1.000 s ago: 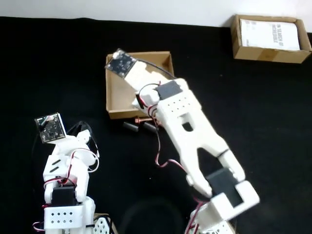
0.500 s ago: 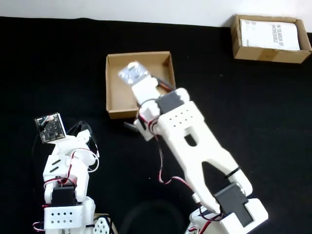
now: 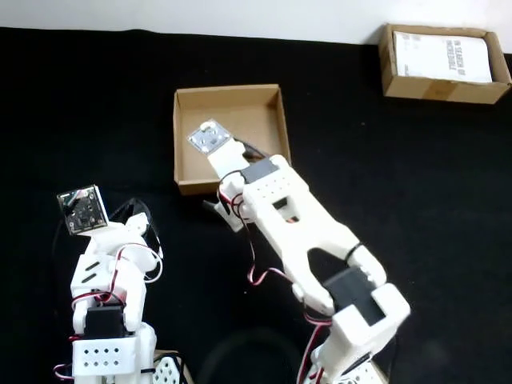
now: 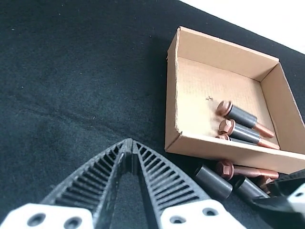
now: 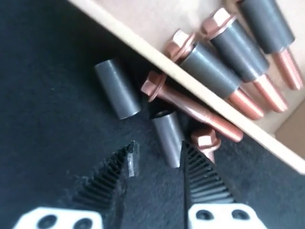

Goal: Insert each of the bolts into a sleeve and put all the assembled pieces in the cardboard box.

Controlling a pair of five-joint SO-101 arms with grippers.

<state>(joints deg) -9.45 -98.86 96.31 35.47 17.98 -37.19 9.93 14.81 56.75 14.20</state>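
From above: task partly done, by the look of it. Right arm stretched over the black desk [image 3: 96, 96] to the near wall of the cardboard box [image 3: 228, 90], wrist hiding the box's near part. Second box [image 3: 444, 90] with a paper sheet far right, well apart. From the left wrist: left gripper [image 4: 129, 143] pressed together on nothing, over bare desk nearer than and left of the box. Inside the box, three assembled pieces [image 4: 243, 118] side by side against the near wall. Outside, just beside that wall, two loose sleeves [image 4: 213, 181] and two loose bolts [image 4: 248, 171]. From the right wrist: right gripper [image 5: 159, 152] spread, one sleeve lying between the jaws and not pinched as far as can be told, the other sleeve just beside. One bolt along the box wall, the other's head near a fingertip. Leaves, on this showing, two bolts to seat in two sleeves and both pairs to drop in the box with the three.
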